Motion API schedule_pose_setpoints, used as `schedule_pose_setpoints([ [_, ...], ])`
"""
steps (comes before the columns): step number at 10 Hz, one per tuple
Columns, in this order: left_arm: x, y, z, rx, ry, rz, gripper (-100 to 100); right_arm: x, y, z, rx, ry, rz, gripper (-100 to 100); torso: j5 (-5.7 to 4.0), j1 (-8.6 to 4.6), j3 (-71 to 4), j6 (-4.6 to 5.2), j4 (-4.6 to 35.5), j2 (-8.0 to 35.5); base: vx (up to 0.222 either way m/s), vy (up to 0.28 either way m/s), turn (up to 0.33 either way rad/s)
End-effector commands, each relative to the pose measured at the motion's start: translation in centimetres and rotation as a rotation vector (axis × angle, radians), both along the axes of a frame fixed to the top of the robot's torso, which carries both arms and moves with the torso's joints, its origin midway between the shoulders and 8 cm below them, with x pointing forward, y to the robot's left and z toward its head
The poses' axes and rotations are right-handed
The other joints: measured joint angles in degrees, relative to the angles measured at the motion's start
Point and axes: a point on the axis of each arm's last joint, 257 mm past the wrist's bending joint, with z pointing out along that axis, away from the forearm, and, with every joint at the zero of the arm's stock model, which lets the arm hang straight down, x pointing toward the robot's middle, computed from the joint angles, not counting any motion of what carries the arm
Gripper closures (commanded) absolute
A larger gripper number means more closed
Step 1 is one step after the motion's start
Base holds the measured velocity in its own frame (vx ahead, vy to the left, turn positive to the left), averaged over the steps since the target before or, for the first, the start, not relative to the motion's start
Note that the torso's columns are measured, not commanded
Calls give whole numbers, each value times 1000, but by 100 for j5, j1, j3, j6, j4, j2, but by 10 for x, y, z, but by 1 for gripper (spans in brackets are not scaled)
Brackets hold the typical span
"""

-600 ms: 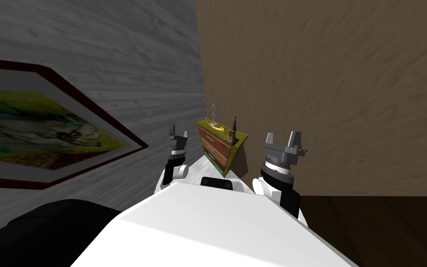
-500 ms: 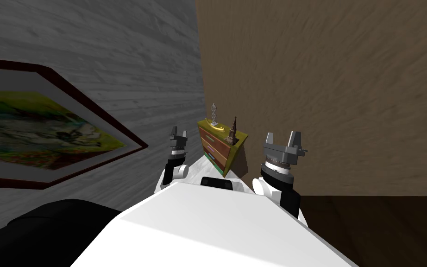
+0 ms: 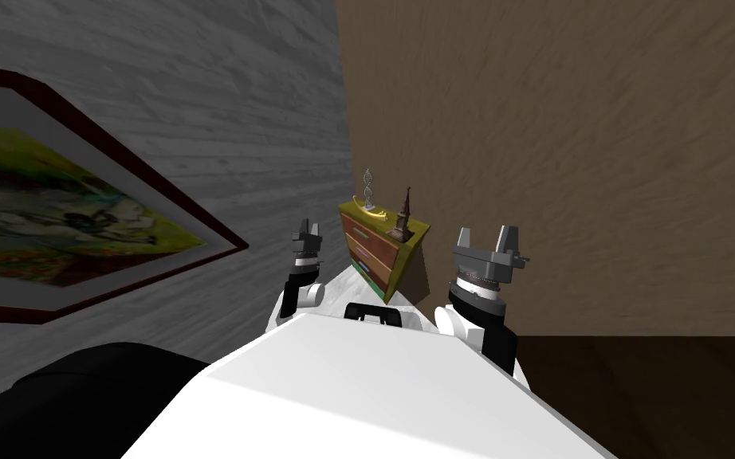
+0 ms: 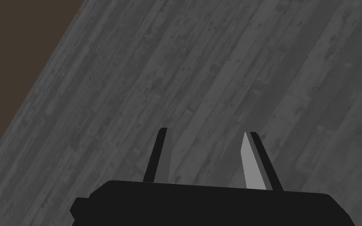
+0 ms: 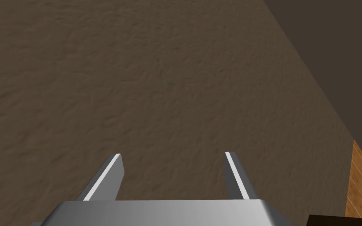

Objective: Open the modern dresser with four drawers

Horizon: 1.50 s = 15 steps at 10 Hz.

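The yellow-topped dresser with brown drawer fronts (image 3: pixel 371 252) stands well ahead at twelve o'clock, its drawers seemingly shut. The left claw (image 3: pixel 307 231) and right claw (image 3: pixel 486 237) both gape, holding nothing. Reaching in too high could topple the dark tower-shaped ornament (image 3: pixel 402 217) on top.

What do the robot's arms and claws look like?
The left arm and right arm are white with dark joints and ringed black-and-white wrists. The left gripper has a black box body and two thin, blade-like grey fingers; the right gripper has a lighter grey body and the same blades.
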Motion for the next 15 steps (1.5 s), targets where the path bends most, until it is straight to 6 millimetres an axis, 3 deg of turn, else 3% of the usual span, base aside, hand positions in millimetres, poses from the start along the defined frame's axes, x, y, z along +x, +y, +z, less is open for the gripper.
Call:
schedule_pose_setpoints([
  [1, 0, 0, 0, 0, 0, 0, 0, 0, 0, 0, 0, 0, 0, 0, 0, 0, -845, 0, 423, 424, 0, 0, 0],
  [3, 0, 0, 0, 0, 0, 0, 0, 0, 0, 0, 0, 0, 0, 0, 0, 0, -2537, 0, 1269, 1270, 0, 0, 0],
  [4, 2, -4, -1, 25, 10, -16, -100, 0, 0, 0, 0, 0, 0, 0, 0, 0, -3383, 0, 1692, 1693, 7, 3, -27],
  [6, 6, -10, -3, 59, 30, -43, -100, 0, 0, 0, 0, 1, 0, 0, 1, 3, -3890, 0, 1937, 1939, 4, 9, -49],
  [15, 32, -39, -21, 130, 175, -158, -100, 0, 0, 0, 0, 1, 0, 0, 0, 1, -3921, 0, 1960, 1959, 13, 24, -100],
])
